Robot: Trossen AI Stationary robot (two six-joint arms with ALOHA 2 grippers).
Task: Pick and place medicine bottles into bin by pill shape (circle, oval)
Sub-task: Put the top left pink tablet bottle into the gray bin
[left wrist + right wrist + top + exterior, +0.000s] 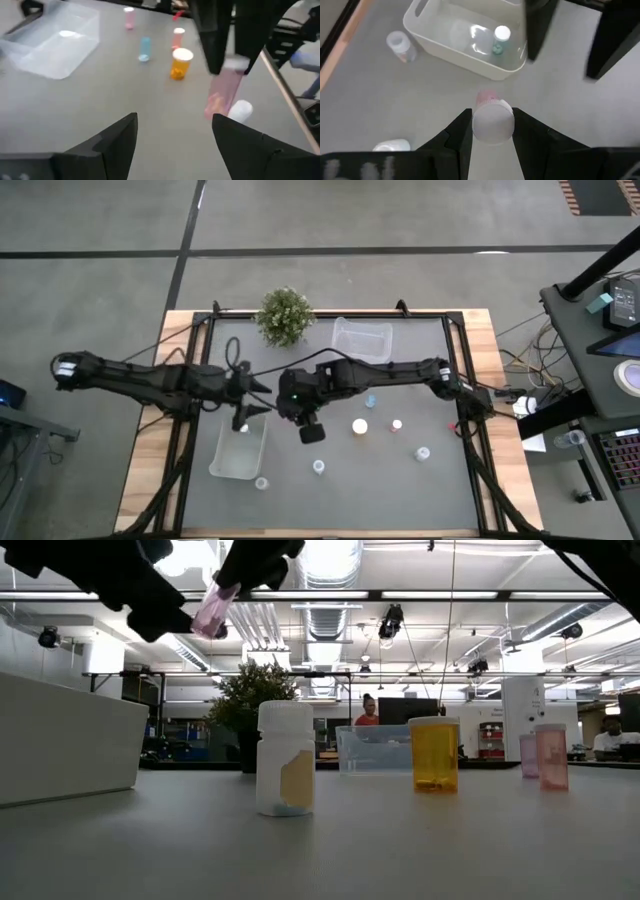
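My right gripper (492, 131) is shut on a pink bottle with a white cap (223, 95), high over the table's middle (292, 412), just right of the near-left white bin (238, 452). The bottle also shows in the low view (210, 612). One white-capped bottle (501, 36) stands in that bin. My left gripper (175, 135) is open and empty, facing the held bottle from the left (260, 398). Loose bottles stand on the mat: orange (359, 426), pale blue (371, 400) and white (319, 467). My right gripper pinches the pink bottle's white cap end (492, 122) between its two fingers. The fingers come from above, slanting down. The pink body (220, 102) hangs tilted below the fingers, clear of the table.
A clear bin (362, 338) and a green bushy plant (285, 315) stand at the far edge. More bottles stand at the right (397, 424), (422, 452) and by the near bin (262, 482). A person (368, 710) shows in the room beyond.
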